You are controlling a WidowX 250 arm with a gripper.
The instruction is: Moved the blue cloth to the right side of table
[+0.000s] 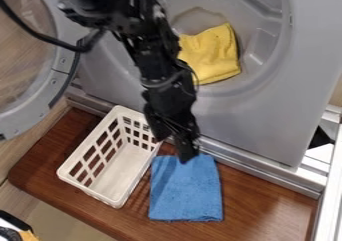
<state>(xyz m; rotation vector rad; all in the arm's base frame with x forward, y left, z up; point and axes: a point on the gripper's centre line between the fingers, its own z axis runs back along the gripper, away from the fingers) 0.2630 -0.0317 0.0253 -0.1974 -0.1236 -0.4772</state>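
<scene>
Yellow cloth (214, 55) in machine (257, 120), 1 white basket (121, 177).

So this arm (143, 47) is rocking black pretty much all the way down, with chunky joint housings bulging near the top and slimmer, blocky sections running below. A fat black cable (41, 36) is looping off one side, and a skinny dark wire (196, 78) is curling around the lower part. Little pale grey bits (159, 11) are peeking out along the links, too small to call screws or markings. The jaws are matching in black.
</scene>
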